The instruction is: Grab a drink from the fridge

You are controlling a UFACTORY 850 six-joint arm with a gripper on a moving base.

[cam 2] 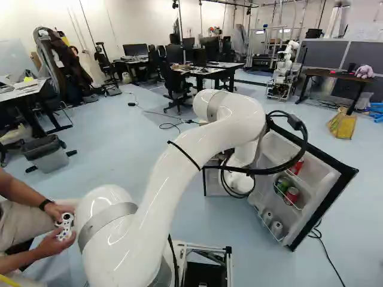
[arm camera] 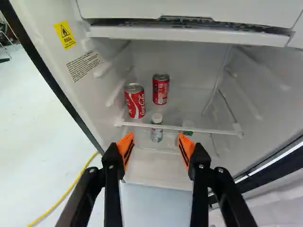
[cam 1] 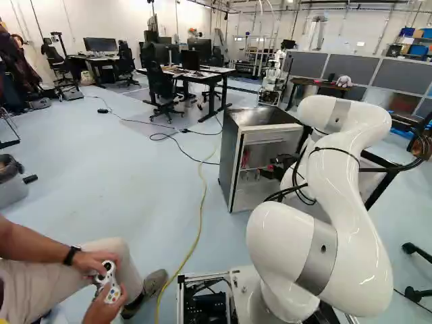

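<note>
Claw (cam 1: 268, 167) stands open; fridge shelf (arm camera: 214, 130) holds two red cans (arm camera: 160, 90) (more in door (cam 2: 325, 182)).

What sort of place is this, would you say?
It looks like a robotics lab or workshop: there is a white robot arm, another white robot on a metal frame, and black office desks with dark monitors.
</note>
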